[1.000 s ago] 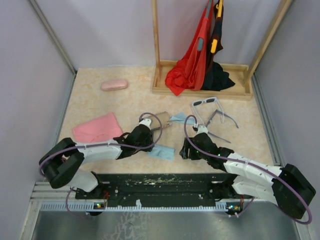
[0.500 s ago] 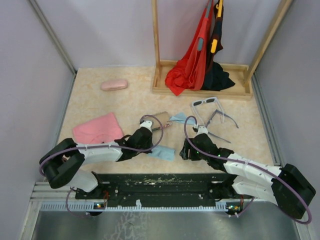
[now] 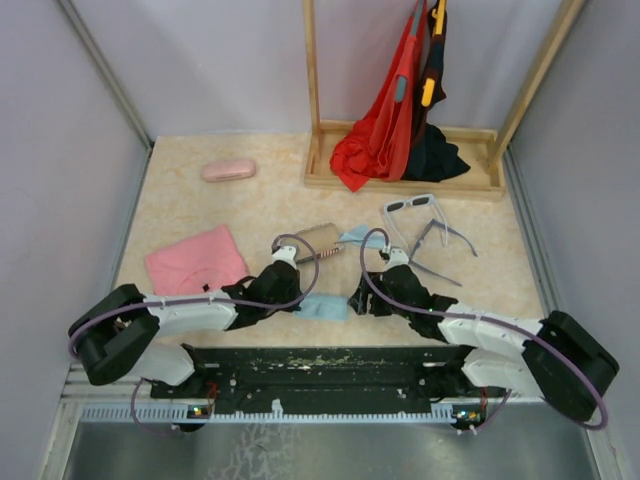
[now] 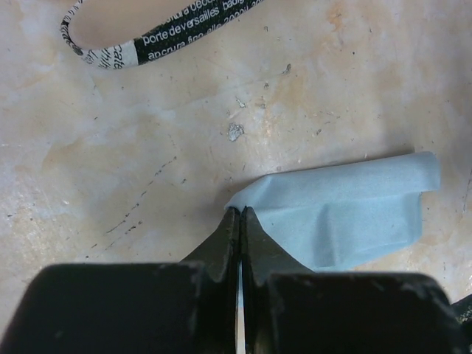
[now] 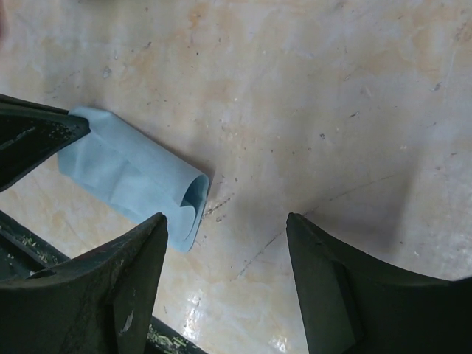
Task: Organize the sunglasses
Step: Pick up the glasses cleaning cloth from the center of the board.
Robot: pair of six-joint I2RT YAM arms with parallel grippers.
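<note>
Sunglasses with a chunky white frame lie on the desk at the right, near the wooden rack. The thin grey glasses lie just beside them, closer to the arms. In the left wrist view, the left jaws are pressed together on one corner of a light-blue cloth. In the right wrist view, the right jaws stand wide apart and hold nothing, just beside the rolled end of this cloth.
</note>
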